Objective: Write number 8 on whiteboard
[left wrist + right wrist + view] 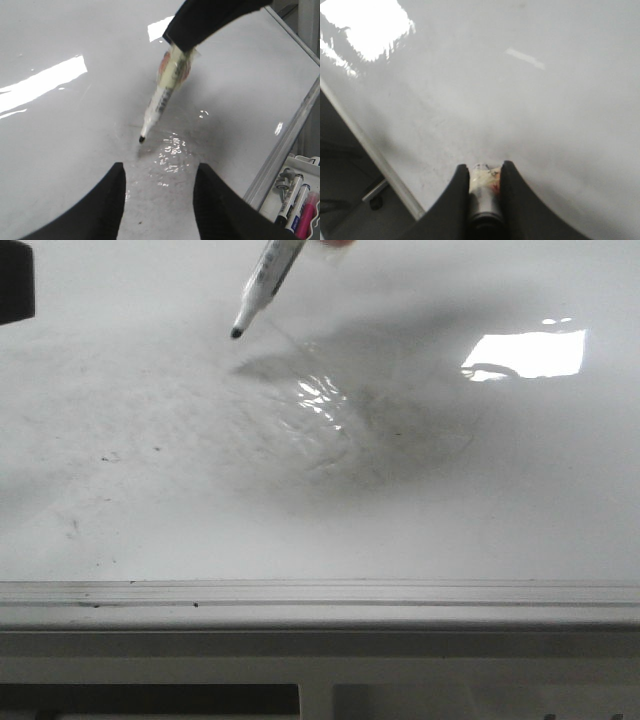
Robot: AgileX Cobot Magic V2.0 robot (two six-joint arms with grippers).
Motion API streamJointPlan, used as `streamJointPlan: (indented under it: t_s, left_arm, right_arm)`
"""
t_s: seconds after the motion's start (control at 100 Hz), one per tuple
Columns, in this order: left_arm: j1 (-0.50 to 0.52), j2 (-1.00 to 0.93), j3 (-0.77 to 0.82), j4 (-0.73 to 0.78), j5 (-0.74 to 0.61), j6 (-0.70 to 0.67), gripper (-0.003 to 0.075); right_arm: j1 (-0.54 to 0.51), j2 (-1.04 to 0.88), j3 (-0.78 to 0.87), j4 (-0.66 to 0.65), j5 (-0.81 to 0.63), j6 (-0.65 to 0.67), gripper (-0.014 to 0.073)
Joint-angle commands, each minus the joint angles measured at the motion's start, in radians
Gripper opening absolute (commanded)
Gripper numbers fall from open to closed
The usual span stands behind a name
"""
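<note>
We see our right gripper (484,172) clamped on the marker (268,284), its tip poised just above the whiteboard (520,490), near a wrinkled, smudged patch. No number 8 is drawn yet, so we judge writing hasn't begun. Our left gripper (159,192) hangs open and empty. Next we must press the tip down gently.

It looks like a lab or office test bench set up for writing. A large glossy whiteboard (75,150) with a grey metal frame (285,145) fills the space beneath the left gripper (159,200), and a tray of spare markers (295,200) sits just beyond the frame beside that gripper.
</note>
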Motion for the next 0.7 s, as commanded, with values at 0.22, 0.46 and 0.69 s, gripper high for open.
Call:
streamJointPlan:
  t_s: [0.22,0.46,0.69]
  left_arm:
    - [-0.001,-0.013,-0.027,-0.039,-0.052,-0.011,0.0300]
    - [-0.001,-0.013,-0.027,-0.041,-0.052,-0.011,0.0300]
    - [-0.001,-0.013,-0.027,-0.041,-0.052,-0.011,0.0300]
  right_arm:
    - [-0.107,0.060,-0.094,-0.015,0.065,0.001,-0.0058]
    - [-0.080,0.029,-0.094,-0.212,0.216,0.128,-0.0043]
    - [0.008,0.049,-0.074,-0.184,0.212,0.143,-0.0043]
